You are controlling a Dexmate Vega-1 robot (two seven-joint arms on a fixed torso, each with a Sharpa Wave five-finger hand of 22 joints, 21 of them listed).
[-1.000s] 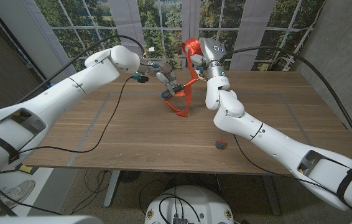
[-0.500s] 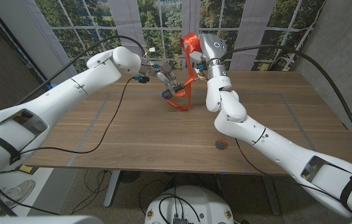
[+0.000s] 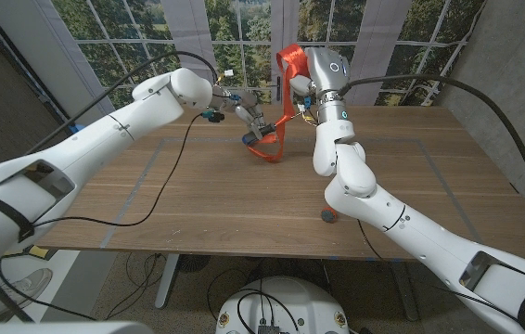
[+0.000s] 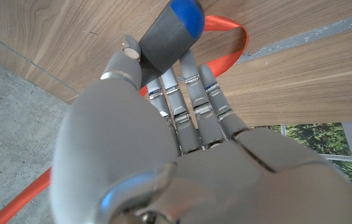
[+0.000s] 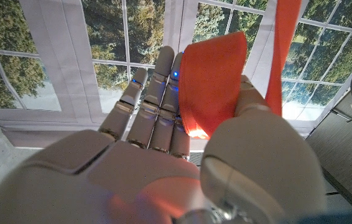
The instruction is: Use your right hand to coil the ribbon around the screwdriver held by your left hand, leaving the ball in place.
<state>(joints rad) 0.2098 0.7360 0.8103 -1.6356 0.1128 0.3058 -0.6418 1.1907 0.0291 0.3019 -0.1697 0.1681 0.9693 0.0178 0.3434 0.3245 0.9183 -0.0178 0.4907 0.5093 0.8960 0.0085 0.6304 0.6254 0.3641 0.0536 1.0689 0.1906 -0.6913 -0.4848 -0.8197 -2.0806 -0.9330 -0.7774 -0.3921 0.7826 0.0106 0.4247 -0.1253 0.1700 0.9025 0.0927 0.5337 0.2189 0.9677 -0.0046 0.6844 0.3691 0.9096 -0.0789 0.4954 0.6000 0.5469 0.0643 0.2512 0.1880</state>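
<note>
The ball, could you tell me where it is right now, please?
In the head view the ball lies on the table near its front edge, right of centre, beside the right arm.

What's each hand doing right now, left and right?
Left hand: grips the screwdriver.
Right hand: pinches the orange ribbon, raised above the table.

Satiny orange cloth ribbon (image 3: 279,130); matt wood-grain table (image 3: 244,199); smooth grey hand (image 4: 163,137)
</note>
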